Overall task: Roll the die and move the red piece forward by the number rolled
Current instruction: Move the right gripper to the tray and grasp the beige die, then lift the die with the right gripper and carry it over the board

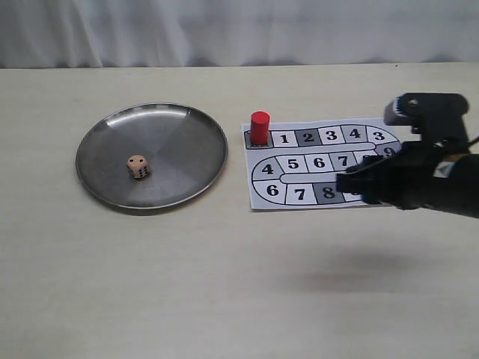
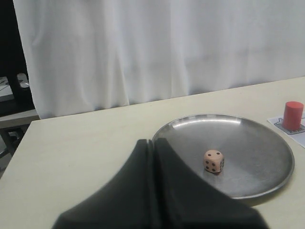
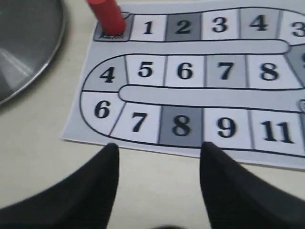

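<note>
The pale die (image 1: 138, 167) rests inside the round metal plate (image 1: 179, 127); its top face appears to show two pips. It also shows in the left wrist view as the die (image 2: 213, 161), beyond and beside my left gripper (image 2: 152, 141), which is shut and empty high above the table. The red piece (image 1: 260, 128) stands upright on the grey start square, left of square 1 on the paper board (image 1: 314, 161). My right gripper (image 3: 159, 148) is open and empty, hovering at the board's near edge by square 8; the red piece (image 3: 107, 16) lies far ahead of it.
The beige table top (image 1: 224, 284) carries only the plate and the board. A white curtain (image 1: 224, 30) hangs behind the far edge. The right arm's dark body (image 1: 426, 176) covers the board's right end. The left arm is outside the exterior view.
</note>
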Motion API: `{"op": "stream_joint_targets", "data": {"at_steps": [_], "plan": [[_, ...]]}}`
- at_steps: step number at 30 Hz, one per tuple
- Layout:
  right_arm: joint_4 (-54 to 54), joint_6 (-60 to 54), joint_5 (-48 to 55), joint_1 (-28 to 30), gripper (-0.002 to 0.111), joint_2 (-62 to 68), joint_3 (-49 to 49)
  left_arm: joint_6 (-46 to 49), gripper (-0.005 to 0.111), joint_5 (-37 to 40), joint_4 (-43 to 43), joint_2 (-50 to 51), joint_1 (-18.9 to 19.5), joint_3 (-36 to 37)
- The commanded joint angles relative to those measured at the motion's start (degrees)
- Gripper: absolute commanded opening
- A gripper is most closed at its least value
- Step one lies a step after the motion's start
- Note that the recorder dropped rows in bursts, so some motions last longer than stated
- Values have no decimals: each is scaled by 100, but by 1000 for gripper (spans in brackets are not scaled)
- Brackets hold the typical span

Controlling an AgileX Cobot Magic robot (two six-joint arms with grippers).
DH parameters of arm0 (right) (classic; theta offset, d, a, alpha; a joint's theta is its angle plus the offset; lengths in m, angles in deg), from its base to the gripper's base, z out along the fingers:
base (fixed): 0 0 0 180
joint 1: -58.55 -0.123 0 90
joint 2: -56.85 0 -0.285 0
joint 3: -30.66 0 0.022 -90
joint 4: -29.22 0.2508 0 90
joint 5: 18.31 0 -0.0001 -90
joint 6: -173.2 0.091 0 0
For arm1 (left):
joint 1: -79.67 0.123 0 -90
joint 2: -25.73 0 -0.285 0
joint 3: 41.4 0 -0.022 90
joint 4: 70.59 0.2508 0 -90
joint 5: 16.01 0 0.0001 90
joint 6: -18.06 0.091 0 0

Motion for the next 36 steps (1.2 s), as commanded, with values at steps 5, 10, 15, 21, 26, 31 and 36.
{"op": "stream_joint_targets", "data": {"at_steps": [5, 10, 15, 21, 26, 31, 36], "plan": [[0, -45, 237, -1515, 63, 2137, -2145, -5, 0, -52, 0, -6, -14, 10], [-60, -512, 951, -2185, 63, 3766, -4473, -5, 0, -52, 0, -6, -14, 10], [-47, -668, 1668, -2325, 63, 5110, -6446, -5, 0, -52, 0, -6, -14, 10], [169, -651, 2119, -2361, 63, 5917, -7568, -5, 0, -52, 0, -6, -14, 10], [128, -953, 2379, -2410, 62, 6208, -7920, -5, 0, -52, 0, -6, -14, 10], [128, -1225, 2449, -2410, 37, 6199, -7959, -5, 0, -52, 0, -6, -14, 10], [102, -1225, 2831, -2395, 4, 5875, -7959, -5, 0, -52, 0, -6, -14, 10]]}}
